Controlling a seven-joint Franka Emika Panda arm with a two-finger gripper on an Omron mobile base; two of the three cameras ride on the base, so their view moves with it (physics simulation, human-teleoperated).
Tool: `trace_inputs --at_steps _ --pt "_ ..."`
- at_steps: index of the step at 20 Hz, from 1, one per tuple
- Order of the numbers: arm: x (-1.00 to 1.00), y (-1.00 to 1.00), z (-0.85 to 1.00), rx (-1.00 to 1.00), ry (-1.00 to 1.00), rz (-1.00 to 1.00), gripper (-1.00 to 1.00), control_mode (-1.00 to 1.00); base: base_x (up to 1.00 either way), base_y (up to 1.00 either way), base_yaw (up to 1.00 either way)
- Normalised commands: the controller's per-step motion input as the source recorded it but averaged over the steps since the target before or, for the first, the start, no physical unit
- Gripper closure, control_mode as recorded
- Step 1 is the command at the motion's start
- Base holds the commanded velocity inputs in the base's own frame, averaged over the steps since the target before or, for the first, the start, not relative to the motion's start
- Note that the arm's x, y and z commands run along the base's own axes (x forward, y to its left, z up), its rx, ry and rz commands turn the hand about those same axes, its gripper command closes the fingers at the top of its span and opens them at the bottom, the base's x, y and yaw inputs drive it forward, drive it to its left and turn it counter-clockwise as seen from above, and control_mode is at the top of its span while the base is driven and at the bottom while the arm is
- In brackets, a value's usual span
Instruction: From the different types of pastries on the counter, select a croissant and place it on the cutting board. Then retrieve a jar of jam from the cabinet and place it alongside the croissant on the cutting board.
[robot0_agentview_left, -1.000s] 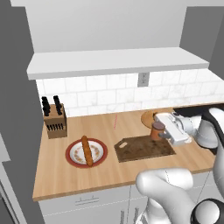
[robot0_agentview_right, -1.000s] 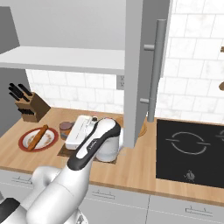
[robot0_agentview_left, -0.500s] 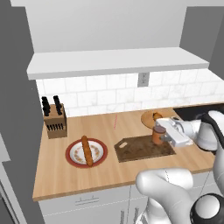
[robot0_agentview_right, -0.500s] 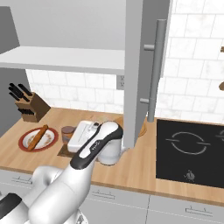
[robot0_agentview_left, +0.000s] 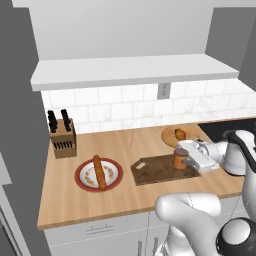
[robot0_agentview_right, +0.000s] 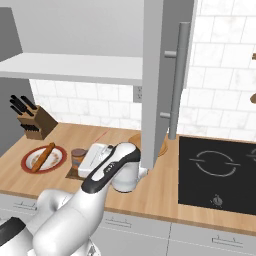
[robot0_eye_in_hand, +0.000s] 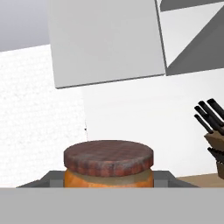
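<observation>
On the light tan wooden counter (robot0_agentview_left: 125, 192), far left, stands a wooden knife block (robot0_agentview_left: 62, 137). Right of it, a long golden-brown loaf (robot0_agentview_left: 99, 171) lies on a red-rimmed round plate (robot0_agentview_left: 81, 177). The small orange-brown jar of jam (robot0_agentview_left: 180, 158) is held upright above the right end of the dark brown rectangular cutting board (robot0_agentview_left: 155, 171). The gripper (robot0_agentview_left: 187, 158) is at the jar; its fingers clasp it. The plump orange-brown croissant (robot0_agentview_left: 180, 133) rests on a round tan wooden plate (robot0_agentview_left: 169, 136), beyond the board.

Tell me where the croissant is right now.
In the left base view the croissant sits on the round tan plate, behind the right end of the cutting board, above which the jar of jam is held.
</observation>
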Motion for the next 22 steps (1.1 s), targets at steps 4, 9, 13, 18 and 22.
trace_inputs --at_steps 4,9,13,18,22 --pt "0.0 0.0 -0.2 0.0 0.01 0.0 1.0 -1.0 0.0 0.0 0.0" --pt "0.0 0.0 -0.1 0.0 0.0 0.0 1.0 -1.0 0.0 0.0 0.0" --pt "0.06 0.0 -0.01 0.0 0.0 0.0 1.0 -1.0 0.0 0.0 0.0" --pt "0.03 0.0 -0.11 0.0 0.0 0.0 1.0 -1.0 0.0 0.0 0.0" --pt "0.0 0.0 -0.2 0.0 0.0 0.0 1.0 -1.0 0.0 0.0 0.0"
